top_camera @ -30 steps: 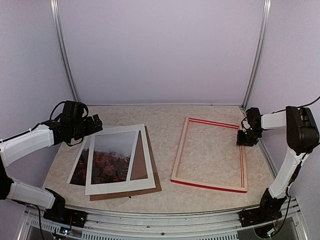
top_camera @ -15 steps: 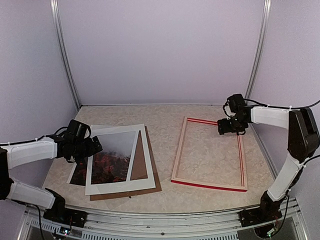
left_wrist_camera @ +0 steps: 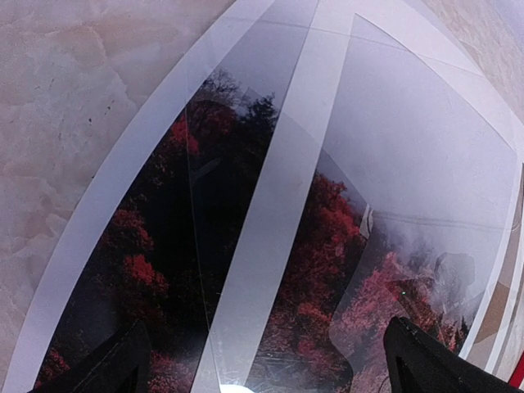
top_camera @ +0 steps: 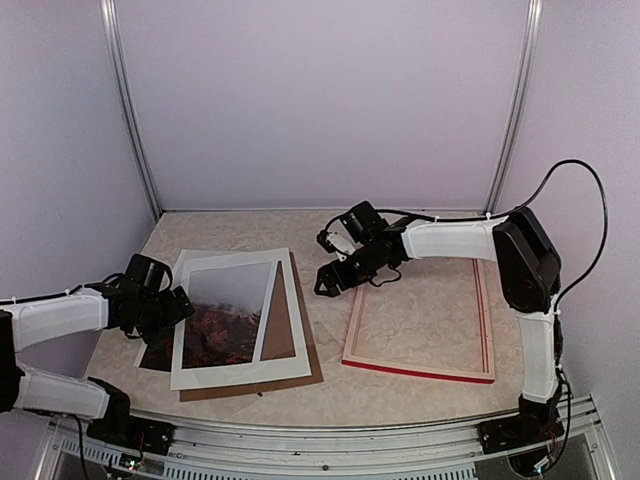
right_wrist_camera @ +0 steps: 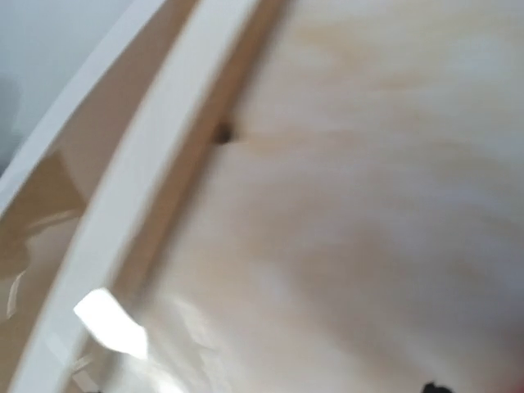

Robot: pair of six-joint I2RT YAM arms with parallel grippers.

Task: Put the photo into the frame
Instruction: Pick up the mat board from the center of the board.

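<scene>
Top external: left jaws spread wide, empty, over photo; right jaws near frame, state unclear.

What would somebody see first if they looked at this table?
Probably the big rectangular picture frame of red-edged pale wood, lying flat on the right side of the table. On the left, the photo of dark red trees fading into grey mist shows through the window of a white mat board, with the left gripper by its left edge.

White arm shells, black joints, cables; black left pincer, right pincer.
</scene>
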